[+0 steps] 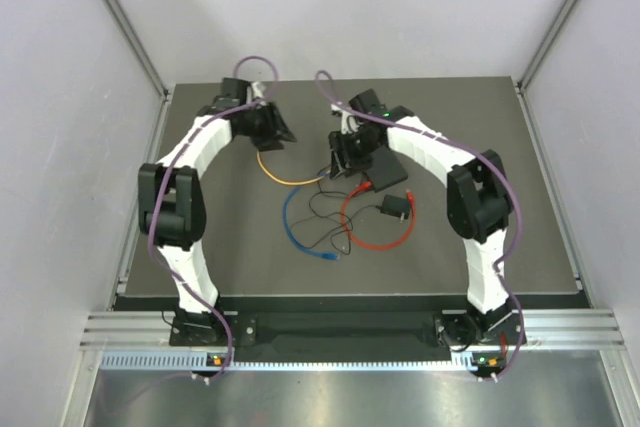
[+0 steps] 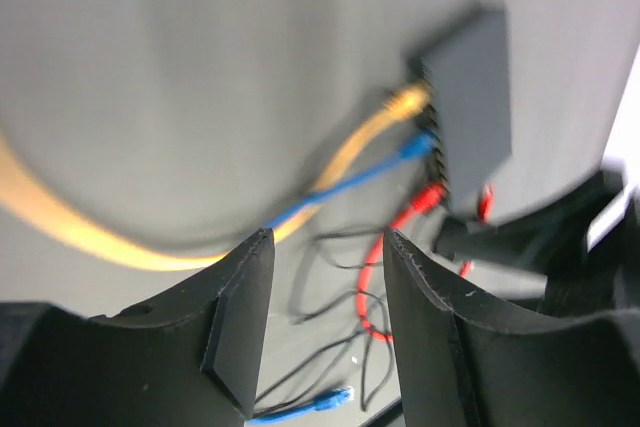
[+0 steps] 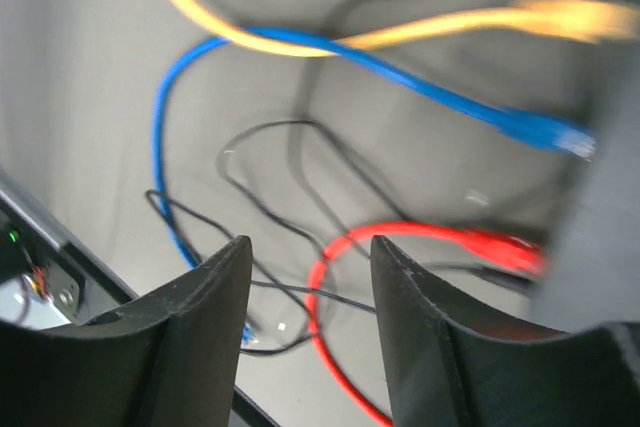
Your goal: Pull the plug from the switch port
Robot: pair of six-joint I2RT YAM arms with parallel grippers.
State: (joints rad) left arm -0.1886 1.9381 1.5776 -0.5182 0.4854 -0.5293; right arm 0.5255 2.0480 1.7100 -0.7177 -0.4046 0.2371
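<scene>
The switch (image 1: 388, 171) lies flat on the dark table (image 1: 480, 247), a little toward 2 o'clock from the middle and partly under the right arm. In the left wrist view three plugs sit side by side along its socket edge: a yellow plug (image 2: 405, 102), a blue plug (image 2: 417, 146) and a red plug (image 2: 430, 197) (the box face is too blurred to read any marking). From above, the yellow cable (image 1: 285, 177) runs off toward 9 o'clock. The blue cable (image 1: 290, 217) loops toward 7 o'clock, its free end lying on the table. The red cable (image 1: 375, 237) curls at 6 o'clock. A small power adapter (image 1: 396, 207) with a thin black wire (image 1: 320, 209) lies near the switch at 5 o'clock. The right gripper (image 3: 310, 247) hovers over the cables on the switch's socket side, fingers apart with nothing between them. The left gripper (image 2: 328, 247) hangs well apart at 10 o'clock, fingers likewise spread and empty.
</scene>
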